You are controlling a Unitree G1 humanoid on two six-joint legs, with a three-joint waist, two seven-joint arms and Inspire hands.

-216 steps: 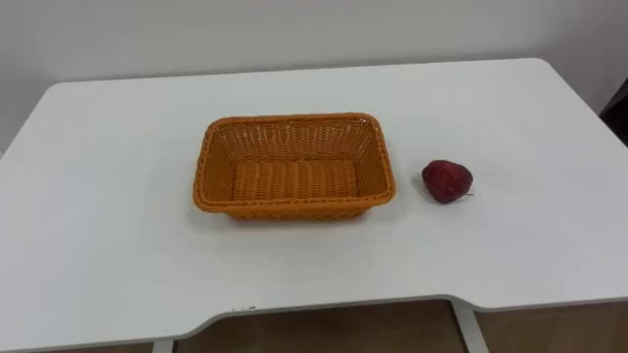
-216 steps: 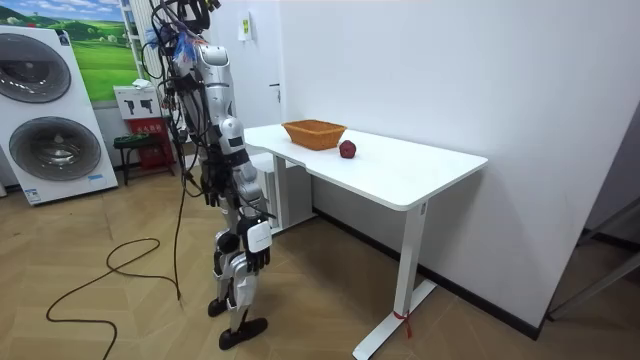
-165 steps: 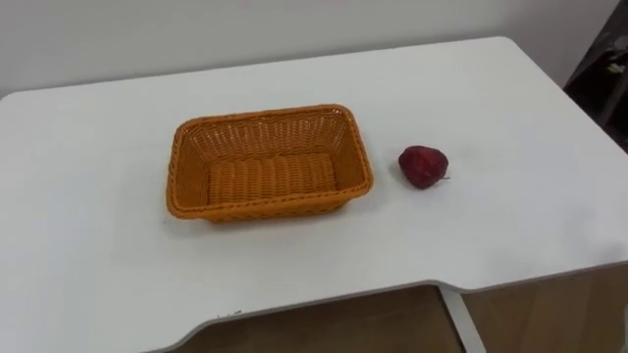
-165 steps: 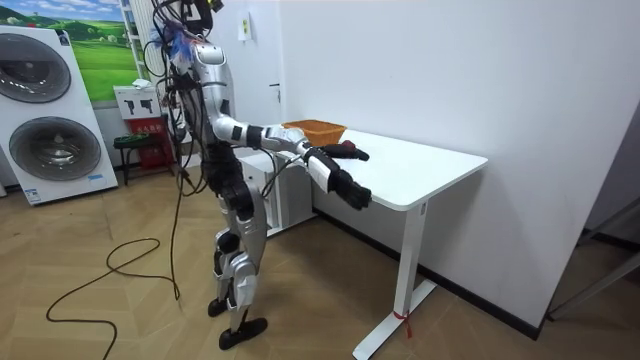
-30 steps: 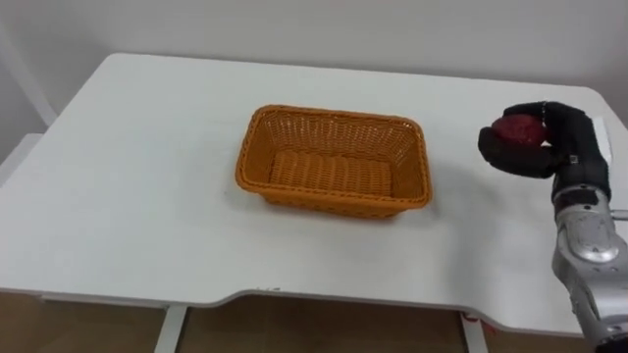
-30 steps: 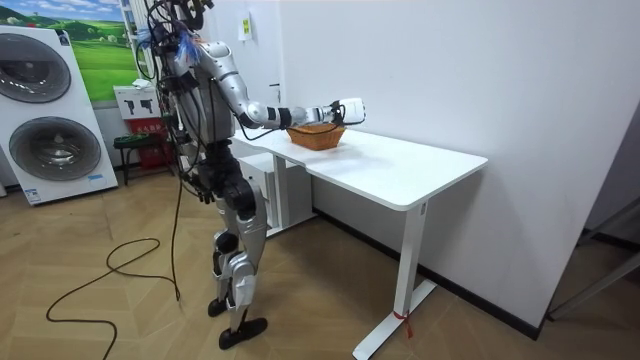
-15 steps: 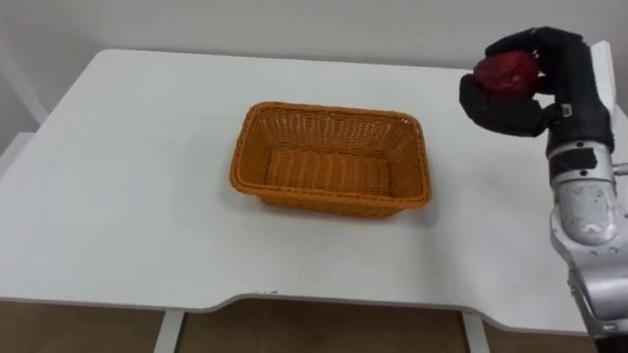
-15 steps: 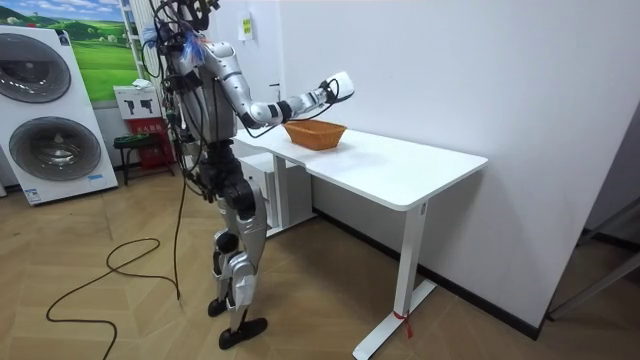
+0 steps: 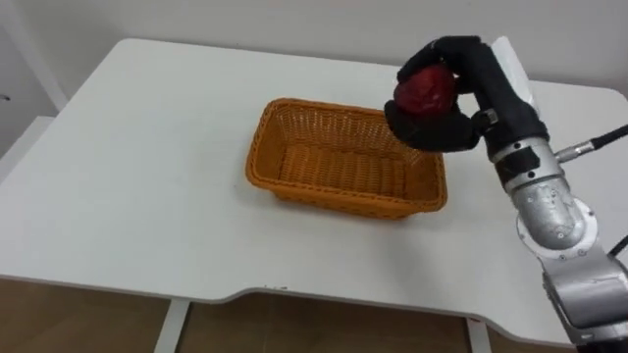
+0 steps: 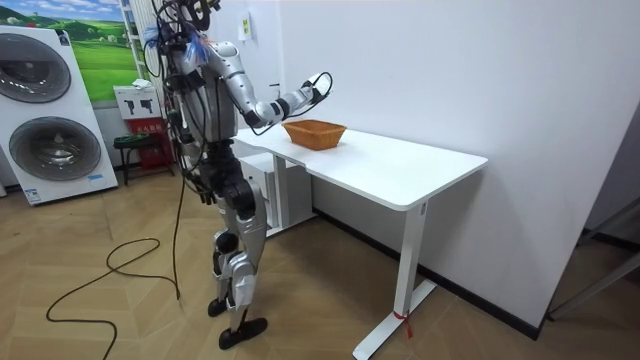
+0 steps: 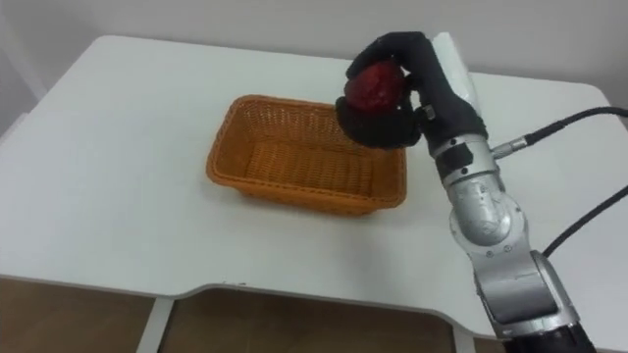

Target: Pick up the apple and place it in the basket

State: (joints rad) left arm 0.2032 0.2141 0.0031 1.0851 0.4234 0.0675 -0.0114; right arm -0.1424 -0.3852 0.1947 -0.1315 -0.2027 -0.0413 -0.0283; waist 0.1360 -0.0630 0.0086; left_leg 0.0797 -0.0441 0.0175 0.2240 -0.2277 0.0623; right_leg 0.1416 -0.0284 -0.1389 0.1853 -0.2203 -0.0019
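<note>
Across it comes: the right hand (image 9: 471, 108) has swung in from the table's right side and now hangs above the far right corner of the wicker basket (image 9: 294, 188), clear of the rim. Fingers and thumb are wrapped tight around the dark red apple (image 9: 424, 88), so the fruit is up in the air, off the surface, in that grasp. A second ago the same hand held it about as high, out beside the basket; seven seconds back the apple lay on the tabletop to the basket's right. The basket itself stays put, empty, near the middle of the white table (image 9: 137, 147).

From the room view, the robot stands at the table's end on the room view's left, right arm raised and stretched forward, hand (image 10: 318, 85) above the basket (image 10: 314, 132). The table (image 10: 400, 172) stands against a white wall (image 10: 450, 70) on a wooden floor (image 10: 120, 310). Behind the robot are two stacked washing machines (image 10: 45, 110) and a green landscape poster (image 10: 100, 50). A small sign (image 10: 245, 28) hangs on the wall, its writing too small to read.
</note>
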